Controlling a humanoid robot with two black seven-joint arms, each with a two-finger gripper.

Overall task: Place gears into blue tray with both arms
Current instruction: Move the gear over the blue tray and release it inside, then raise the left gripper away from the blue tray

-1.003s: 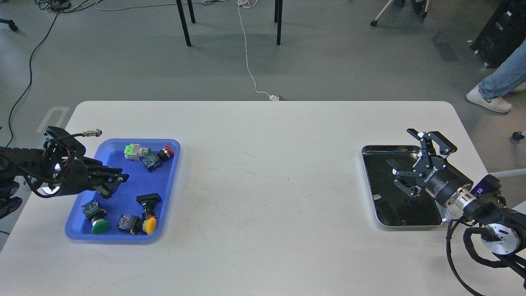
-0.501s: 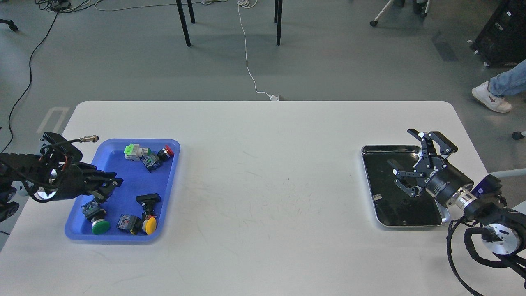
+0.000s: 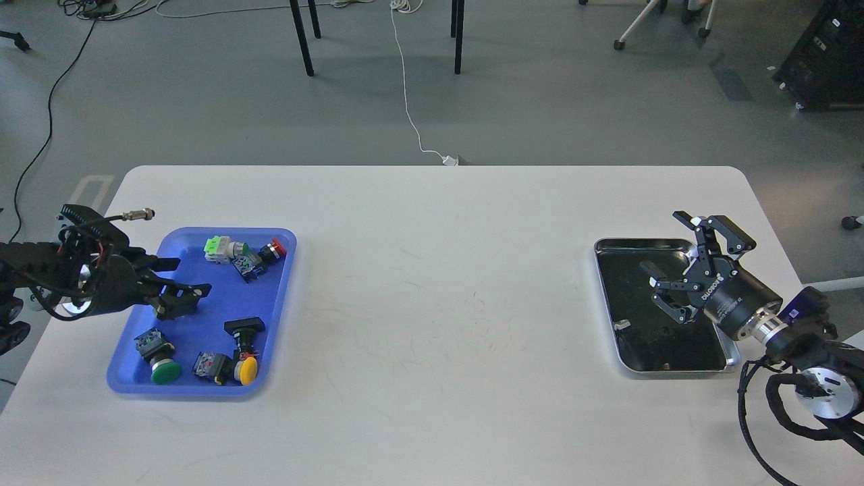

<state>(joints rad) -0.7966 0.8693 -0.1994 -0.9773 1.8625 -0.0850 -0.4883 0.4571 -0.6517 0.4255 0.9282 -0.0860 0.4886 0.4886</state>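
Observation:
The blue tray lies at the table's left and holds several push-button switches. My left gripper hangs over the tray's left half with its two black fingers spread apart and nothing visible between them. At the right, my right gripper stands open over the steel tray, also with nothing between its fingers. I cannot make out any gears: none shows in the blue tray, and the steel tray's black inside hides anything small and dark.
Switches with a green cap, a yellow cap and a red cap lie in the blue tray. A small pale reflection shows in the steel tray. The white table stretches between the two trays.
My left gripper rose a little over the blue tray and its fingers have spread open. The right gripper shifted slightly right. A walking person has left the view.

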